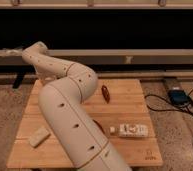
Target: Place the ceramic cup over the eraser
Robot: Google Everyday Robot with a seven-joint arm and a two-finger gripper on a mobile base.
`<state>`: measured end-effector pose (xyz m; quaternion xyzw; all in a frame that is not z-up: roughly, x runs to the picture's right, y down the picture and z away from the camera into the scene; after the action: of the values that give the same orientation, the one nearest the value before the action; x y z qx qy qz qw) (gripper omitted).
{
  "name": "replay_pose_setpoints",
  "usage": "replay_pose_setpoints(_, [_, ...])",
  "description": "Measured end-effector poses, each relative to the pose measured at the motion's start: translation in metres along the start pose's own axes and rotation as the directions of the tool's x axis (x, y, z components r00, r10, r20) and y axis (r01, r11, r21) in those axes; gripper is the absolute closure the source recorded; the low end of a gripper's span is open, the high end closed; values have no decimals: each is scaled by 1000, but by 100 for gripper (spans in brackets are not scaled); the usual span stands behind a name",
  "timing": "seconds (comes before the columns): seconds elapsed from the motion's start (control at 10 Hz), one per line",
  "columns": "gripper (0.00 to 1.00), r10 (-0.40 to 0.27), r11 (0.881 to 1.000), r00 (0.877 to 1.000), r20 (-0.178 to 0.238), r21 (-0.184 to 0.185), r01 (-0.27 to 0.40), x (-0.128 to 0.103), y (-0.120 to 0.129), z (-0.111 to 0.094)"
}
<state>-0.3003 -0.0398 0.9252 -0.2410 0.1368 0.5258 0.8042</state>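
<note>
Located gripper (pixel 12 51) at far left, above the wooden table (pixel 132 107), at the end of the arm (pixel 70 115). Partly open and closing; cannot tell whether holding anything. Cannot find the ceramic cup (possibly hidden behind the arm), so cannot record appearance. Expect stiff, brittle, slick-glazed, modest weight; suggest pinching across the side wall, firmly, without knocks. Spotted the eraser (pixel 106 93) mid-table, right of the elbow: small, dark, reddish face, well apart from the white bottle and block.

No text is legible; the small mark (pixel 149 156) on the table (pixel 132 107) corner cannot be read.
</note>
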Motion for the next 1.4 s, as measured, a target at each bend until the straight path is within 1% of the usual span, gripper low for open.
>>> replay_pose_setpoints(0.2, [98,-12,1000,1000,7,-12,12,4,1,-14])
replay_pose_setpoints(0.3, [100,-23,999,1000,21,-23,23,7,3,-26])
replay_pose_setpoints(0.4, [100,-32,999,999,33,-41,33,12,7,-42])
replay_pose_setpoints(0.6, [100,-50,996,996,76,-67,55,29,7,-85])
replay_pose_setpoints(0.7, [100,-60,995,994,93,-69,67,38,10,-97])
replay_pose_setpoints(0.8, [100,-78,993,991,112,-79,87,53,17,-113])
replay_pose_setpoints(0.9, [100,-108,989,985,137,-84,120,71,28,-131])
replay_pose_setpoints(1.0, [100,-130,986,978,162,-82,145,84,33,-146])
replay_pose_setpoints(1.2, [100,-162,981,966,204,-74,180,103,37,-166])
replay_pose_setpoints(1.3, [100,-181,977,957,225,-68,201,109,40,-172])
replay_pose_setpoints(1.4, [100,-195,974,952,237,-65,215,112,44,-177])
